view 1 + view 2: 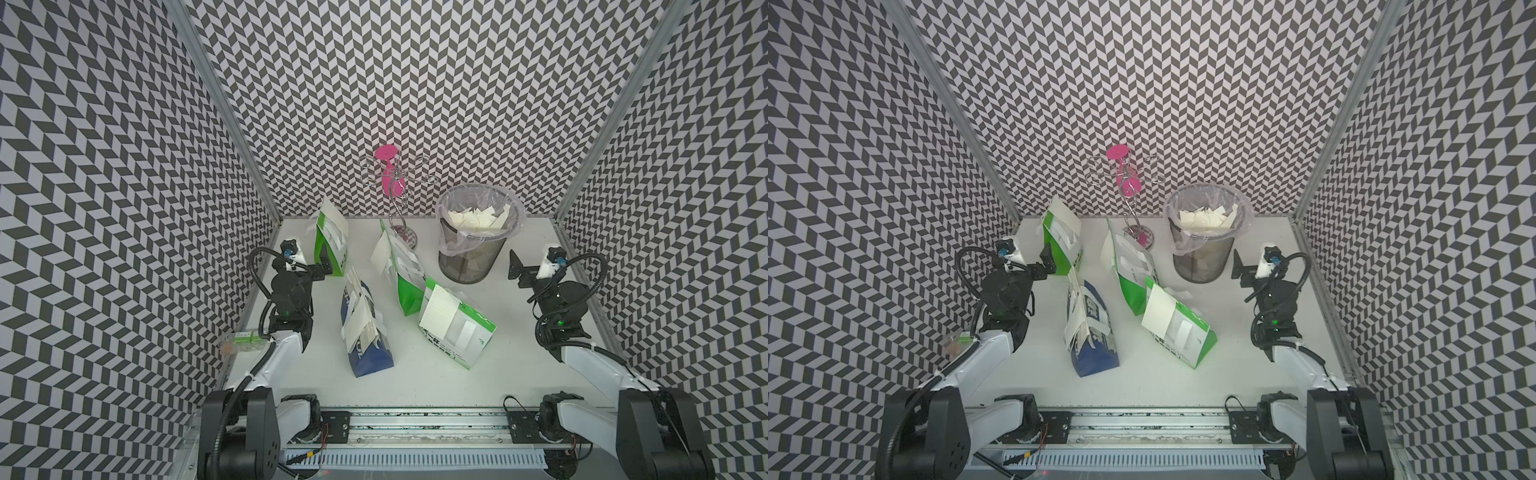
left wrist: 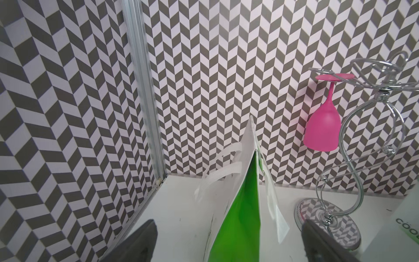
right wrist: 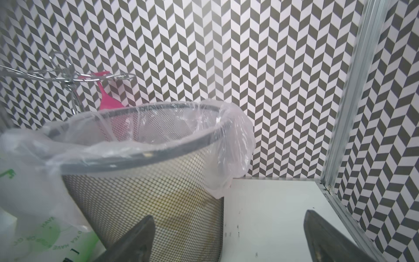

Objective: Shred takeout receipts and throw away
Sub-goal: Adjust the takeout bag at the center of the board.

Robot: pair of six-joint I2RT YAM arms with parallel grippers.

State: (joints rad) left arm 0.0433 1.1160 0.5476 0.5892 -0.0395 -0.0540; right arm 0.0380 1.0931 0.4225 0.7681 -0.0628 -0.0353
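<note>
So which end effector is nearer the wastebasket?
Right. The right end effector sits beside the wastebasket; the left end effector is across the table, by the rear green-and-white bag.

Print on the lined receipt (image 1: 439, 309) is too small to read. The wall of the mesh bin (image 1: 469, 262), far right, obscures its lower contents.

Torn receipts (image 1: 477, 219) in mesh bin (image 1: 469, 266); L tool (image 1: 323, 267) by green bag (image 1: 329, 249)

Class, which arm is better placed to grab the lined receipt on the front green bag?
Right: right end effector, open, is nearer the lined receipt; the blue bag likely blocks the left end effector.
</note>
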